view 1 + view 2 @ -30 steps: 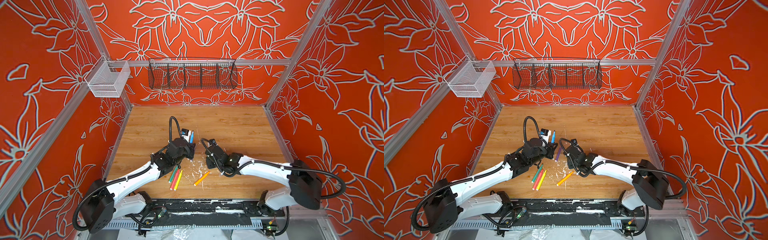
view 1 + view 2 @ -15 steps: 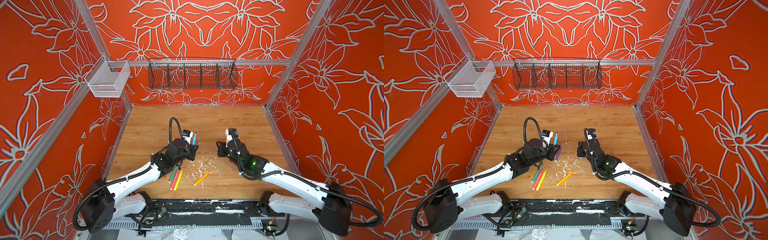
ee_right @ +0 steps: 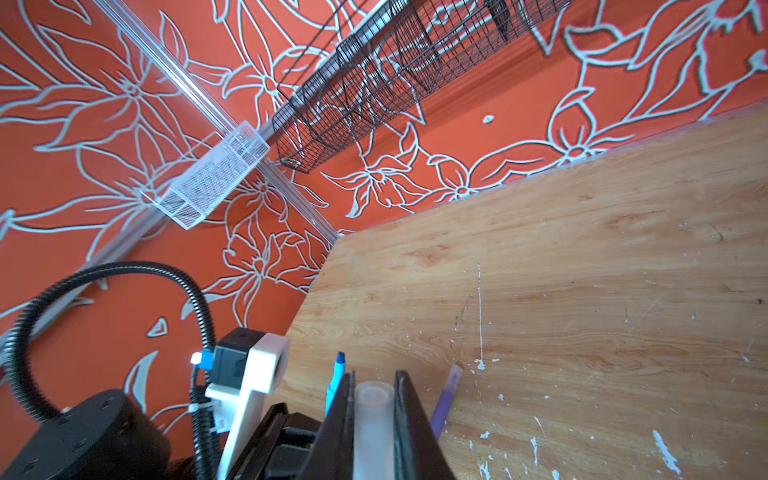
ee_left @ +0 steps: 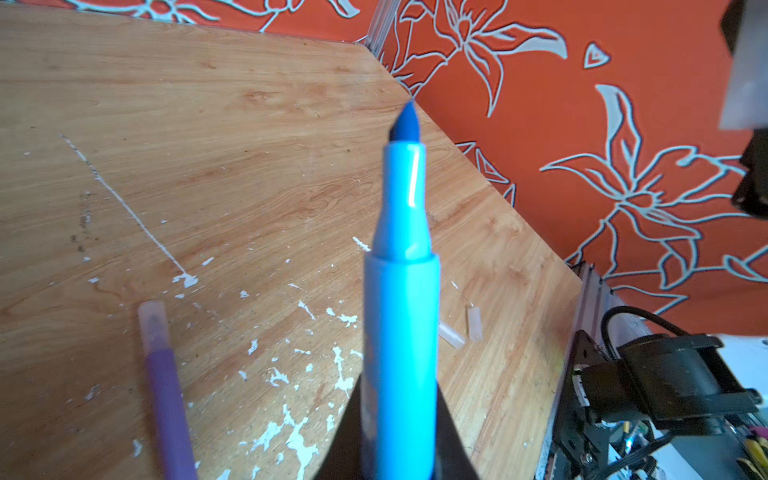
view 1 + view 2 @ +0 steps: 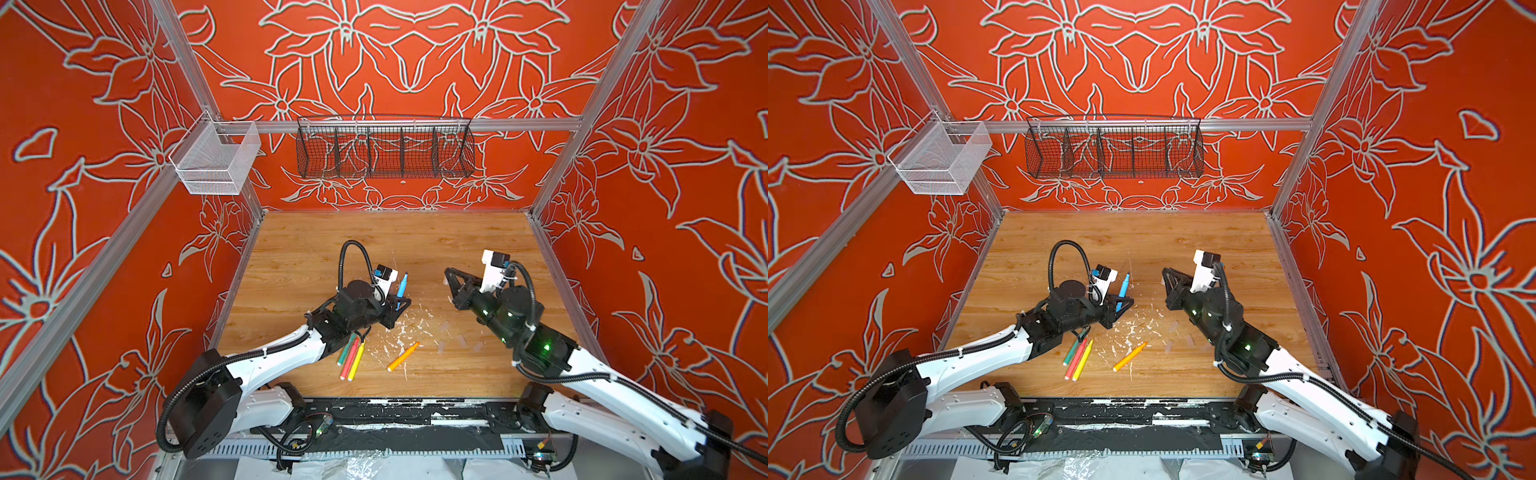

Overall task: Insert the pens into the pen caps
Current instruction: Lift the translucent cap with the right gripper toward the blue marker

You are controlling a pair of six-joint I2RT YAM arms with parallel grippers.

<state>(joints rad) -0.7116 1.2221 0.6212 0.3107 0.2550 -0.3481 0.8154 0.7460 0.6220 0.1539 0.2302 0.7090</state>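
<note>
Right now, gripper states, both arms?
Left gripper: shut on blue pen, tip uncapped.
Right gripper: shut on clear cap.

Orange-red walls (image 5: 415,54) carry large flower outlines in pale grey-white. The bench (image 5: 374,241) is light brown wood grain, flecked white around its centre. The blue pen (image 4: 401,324) has a darker blue tip; the purple pen (image 4: 166,399) ends in a frosted cap (image 4: 153,324); the clear cap (image 3: 373,424) is milky, colourless. Toward six o'clock on the bench lie a green pen (image 5: 347,350), pink-red pen (image 5: 350,359), yellow pen (image 5: 356,361) and orange pen (image 5: 403,356). At twelve o'clock hangs a black wire basket (image 5: 384,149), at ten o'clock a white mesh basket (image 5: 216,162). The arms (image 5: 274,361) are white and black; the left tool (image 5: 401,305) and right tool (image 5: 449,276) are black.
</note>
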